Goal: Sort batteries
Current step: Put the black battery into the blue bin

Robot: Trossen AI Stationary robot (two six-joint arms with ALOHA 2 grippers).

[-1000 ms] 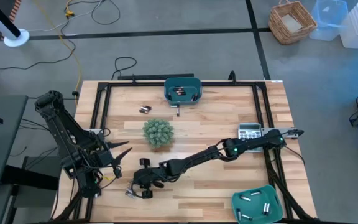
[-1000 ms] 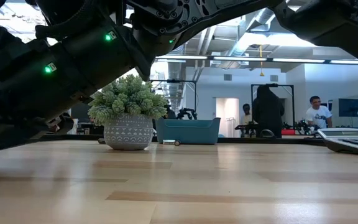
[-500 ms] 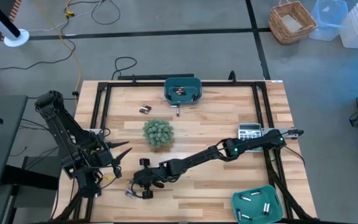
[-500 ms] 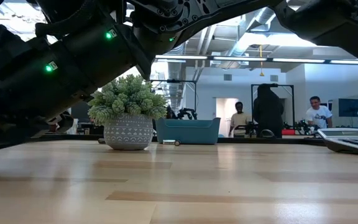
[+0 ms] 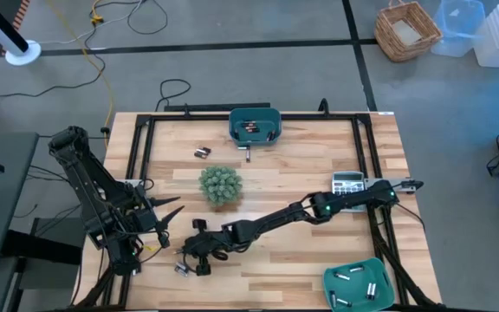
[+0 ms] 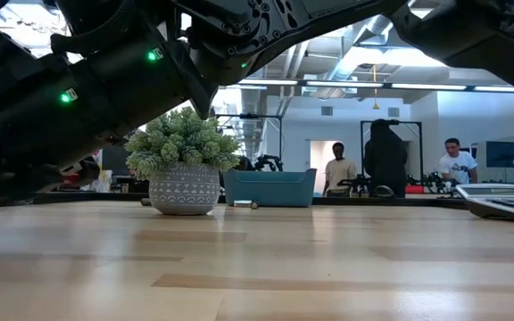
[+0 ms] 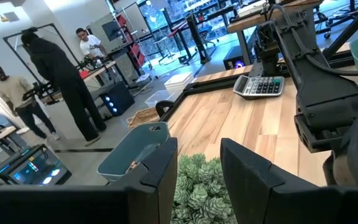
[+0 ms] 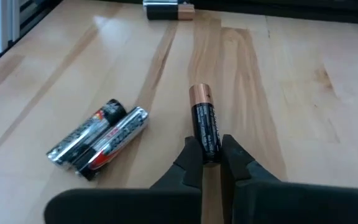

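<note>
Now right end effector (image 8: 211,163) clamped on one copper-topped battery (image 8: 205,130), two silver batteries (image 8: 98,139) beside.

Right pincer (image 8: 211,163) pinches a copper-topped battery (image 8: 204,126) beside two silver batteries (image 8: 98,138).

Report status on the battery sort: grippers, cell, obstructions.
Right gripper shut on black copper-tipped battery, near the table's front. Left gripper open, idle at left edge. Two silver-and-black cells lie beside it, not touching.
</note>
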